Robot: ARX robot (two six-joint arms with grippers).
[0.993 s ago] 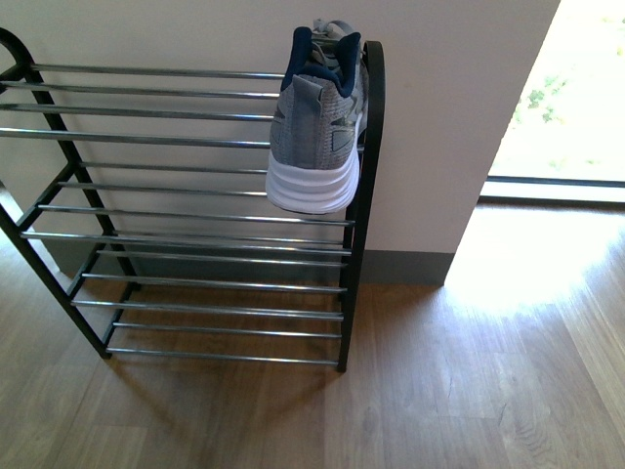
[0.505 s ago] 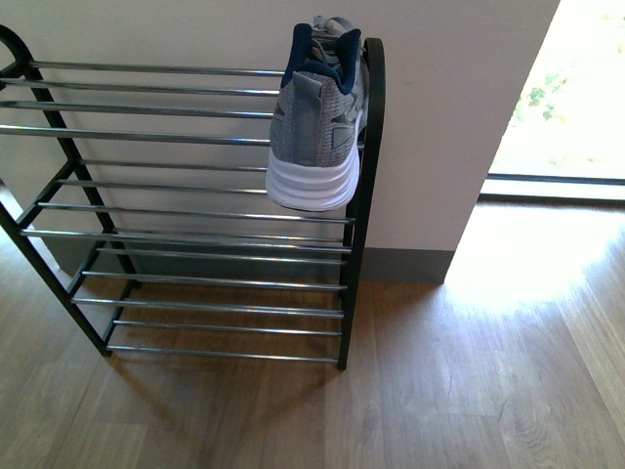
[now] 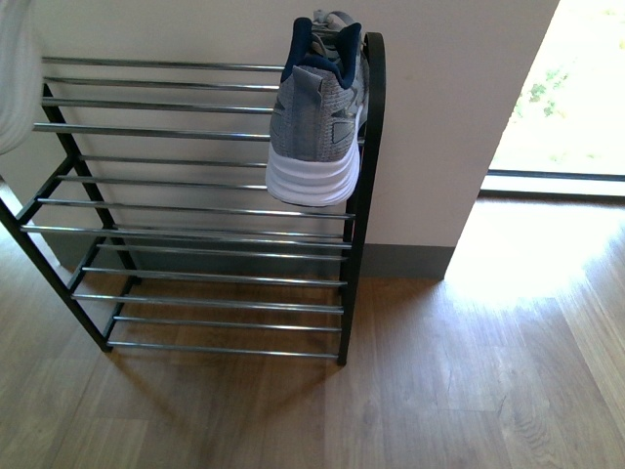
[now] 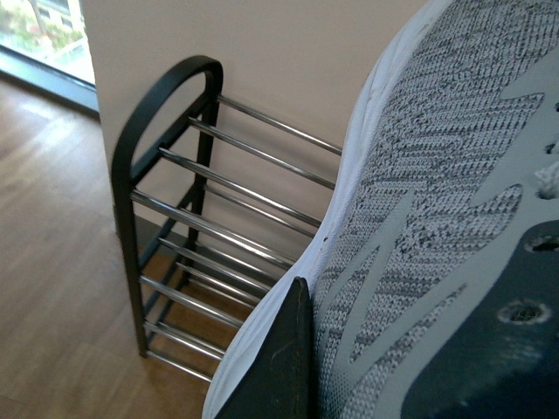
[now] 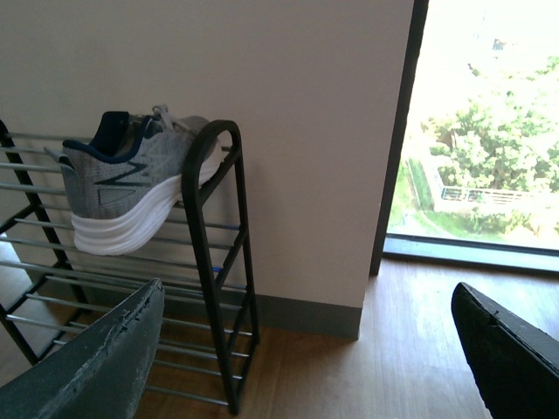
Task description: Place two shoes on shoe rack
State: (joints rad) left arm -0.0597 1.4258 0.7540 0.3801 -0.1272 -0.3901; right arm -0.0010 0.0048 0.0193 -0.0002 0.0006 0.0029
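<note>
Shoe rack (image 3: 195, 239): first shoe (image 3: 317, 127) on top tier. Left tool (image 4: 384, 375) clamped on second shoe (image 4: 437, 201); right tool (image 5: 301, 358) apart.

**A:** Rack position?
**B:** The shoe rack (image 3: 352, 283) stands upright on the wooden floor (image 3: 439, 391), its back against the pale wall (image 3: 439, 117). Black frame, several tiers of chrome bars.
**A:** Load?
**B:** One grey shoe (image 3: 317, 122) on the top tier, at the far right end, touching the arched side frame. Heel toward the camera, navy lining showing, white sole overhanging the front bar.
**A:** Other items?
**B:** A second shoe (image 3: 14, 88) at the upper left corner. Only a white ribbed sole shows, cut by the picture edge. Cannot tell whether it touches the bars. Window (image 3: 576, 88) at right, with a bright patch on the floor below it.
</note>
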